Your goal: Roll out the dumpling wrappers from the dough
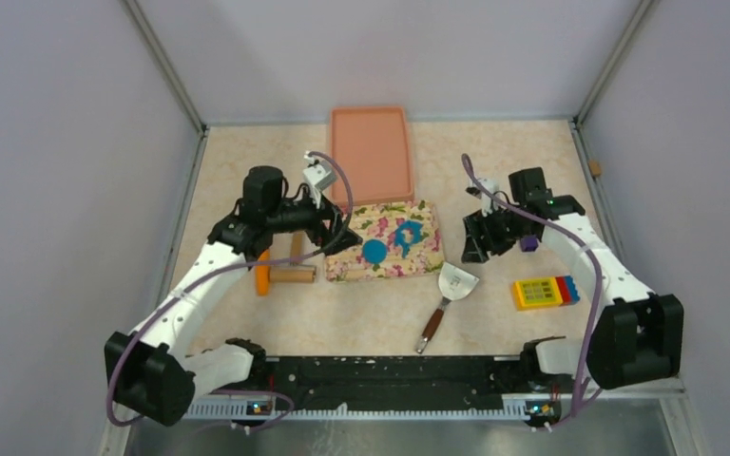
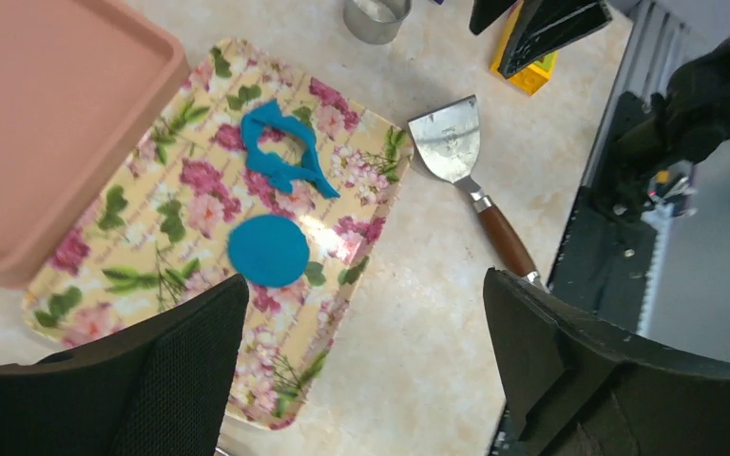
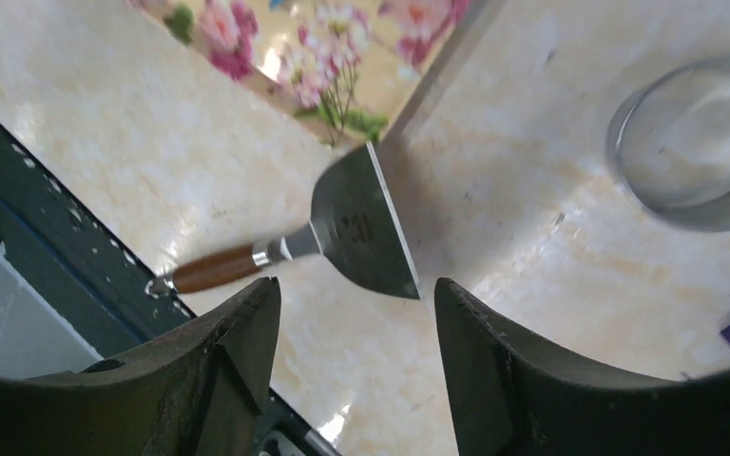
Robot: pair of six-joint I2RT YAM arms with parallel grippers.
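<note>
1. Top: a beige marbled table sits between grey walls. On a floral tray lie a round blue wrapper and, near it, ragged dough.
2. Left wrist: the left gripper hangs spread wide and empty above the floral tray's edge, with wrapper and dough lying apart.
3. Right wrist: the right gripper, fingers parted and empty, hovers above a scraper; a metal ring stands nearby.

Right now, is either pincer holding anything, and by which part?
Nothing is held: the left pincer and the right pincer both stand open and empty.
</note>
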